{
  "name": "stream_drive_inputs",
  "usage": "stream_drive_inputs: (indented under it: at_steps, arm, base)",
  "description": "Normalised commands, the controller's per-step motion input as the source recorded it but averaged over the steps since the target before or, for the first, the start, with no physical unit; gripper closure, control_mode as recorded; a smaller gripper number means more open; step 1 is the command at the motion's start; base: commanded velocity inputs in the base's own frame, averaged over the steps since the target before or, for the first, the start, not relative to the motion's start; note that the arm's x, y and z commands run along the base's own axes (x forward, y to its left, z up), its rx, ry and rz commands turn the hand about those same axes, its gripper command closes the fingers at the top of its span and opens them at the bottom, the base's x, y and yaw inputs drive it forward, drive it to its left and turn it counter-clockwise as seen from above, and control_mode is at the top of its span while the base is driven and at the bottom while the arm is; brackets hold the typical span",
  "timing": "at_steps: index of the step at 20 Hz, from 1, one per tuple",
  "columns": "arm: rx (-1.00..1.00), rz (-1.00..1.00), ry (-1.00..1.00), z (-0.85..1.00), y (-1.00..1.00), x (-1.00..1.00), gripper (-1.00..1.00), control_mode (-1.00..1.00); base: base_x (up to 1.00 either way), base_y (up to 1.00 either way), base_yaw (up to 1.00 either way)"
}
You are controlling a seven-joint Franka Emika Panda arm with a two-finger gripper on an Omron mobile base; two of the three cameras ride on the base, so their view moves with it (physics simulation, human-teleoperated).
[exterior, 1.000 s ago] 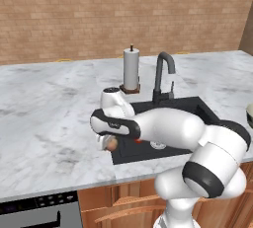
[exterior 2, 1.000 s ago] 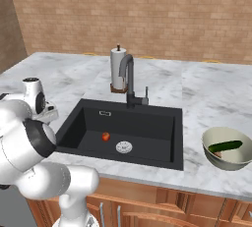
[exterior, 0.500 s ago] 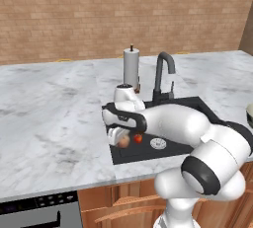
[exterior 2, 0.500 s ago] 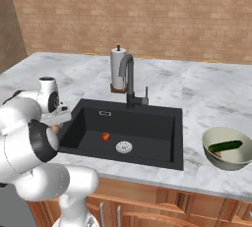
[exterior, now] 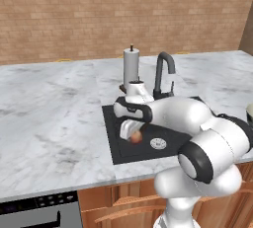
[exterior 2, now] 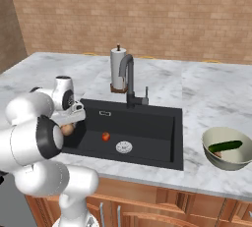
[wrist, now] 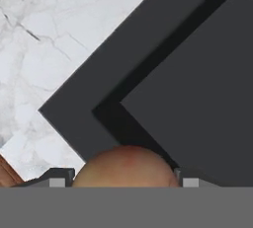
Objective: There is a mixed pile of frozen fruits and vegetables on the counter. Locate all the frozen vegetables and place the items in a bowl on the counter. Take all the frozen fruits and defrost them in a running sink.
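Over the left end of the sink (exterior 2: 147, 137), I have the gripper (exterior: 132, 132) pinching the orange-tan peach (wrist: 124, 167) between its tips, carried above the basin because fruit defrosts here. The red ball (exterior 2: 106, 136) already lies on the basin floor near the drain. At the surface's right end, the bowl (exterior 2: 210, 145) holds the cucumber (exterior 2: 225, 146).

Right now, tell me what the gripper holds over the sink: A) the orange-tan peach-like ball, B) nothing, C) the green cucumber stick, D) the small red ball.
A: the orange-tan ball sits between the fingers of the gripper above the black sink, while the red ball lies on the basin floor and the cucumber rests in the bowl.
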Motion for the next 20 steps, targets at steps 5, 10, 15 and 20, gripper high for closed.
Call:
stream_drive_inputs:
  at_steps: [5,10,15,20]
  arm:
    - [-0.01,-0.01,0.05,-0.06,-0.47,0.26,1.00,-1.00]
    - [-0.01,0.00,0.04,-0.14,-0.39,0.33,1.00,-1.00]
    - [-0.04,0.00,-0.02,-0.30,-0.29,0.27,1.00,-1.00]
    - [-0.07,0.00,-0.05,-0.31,-0.04,0.25,1.00,-1.00]
  base:
    - [0.00,0.00,0.00]
    - [0.00,0.00,0.00]
    - [0.00,0.00,0.00]
    - [0.00,0.00,0.00]
